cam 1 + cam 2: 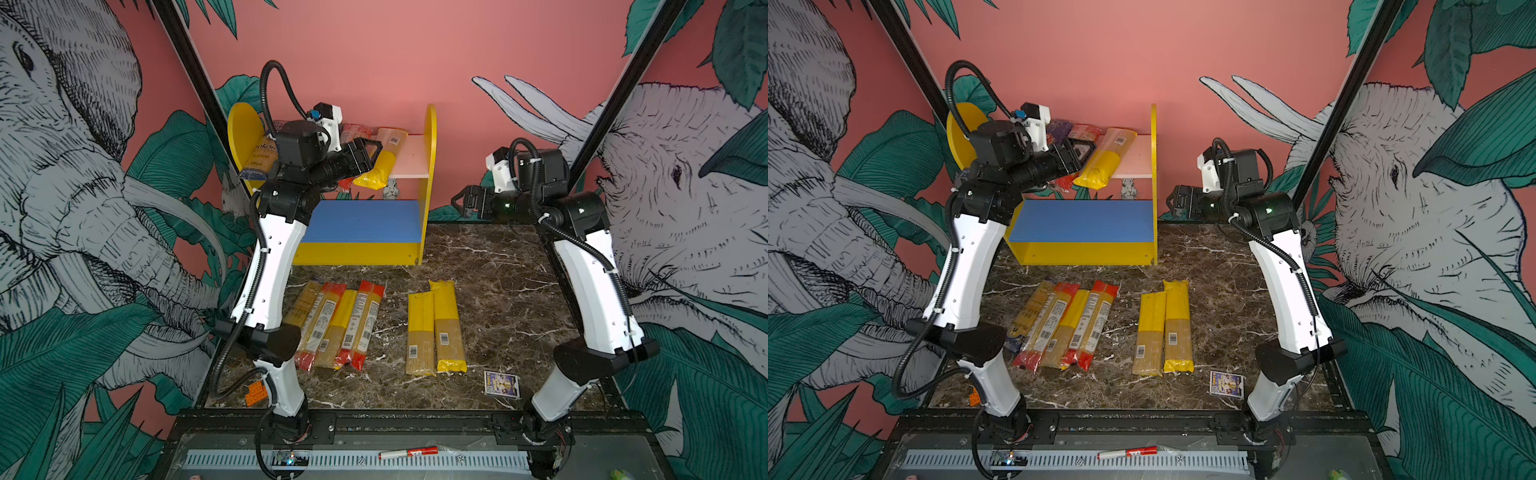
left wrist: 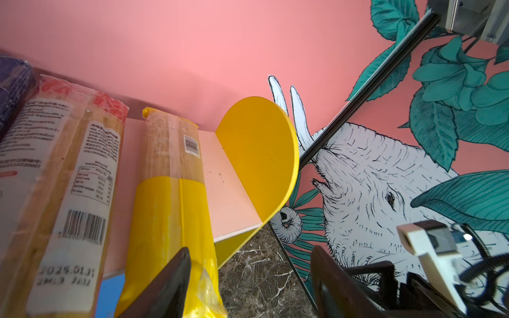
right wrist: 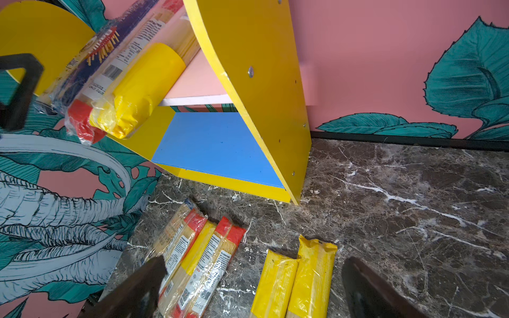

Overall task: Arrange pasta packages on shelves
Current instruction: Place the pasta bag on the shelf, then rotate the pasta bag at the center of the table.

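red-ended packet (image 2: pixel 63 179) on pink board (image 2: pixel 223 195) is stamped 2026.01.31.

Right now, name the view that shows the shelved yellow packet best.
Left wrist: the yellow packet lies close up, nearly full length, barcode clear. Both top views show it small and distant; right wrist shows mainly its overhanging end.

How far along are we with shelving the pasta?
Done: several packets lie on the pink upper board, the yellow-wrapped packet overhanging its front. In hand: nothing; left gripper open beside that packet, right gripper open. Left: the red-ended cluster and two yellow packets on the marble table; blue lower board bare.
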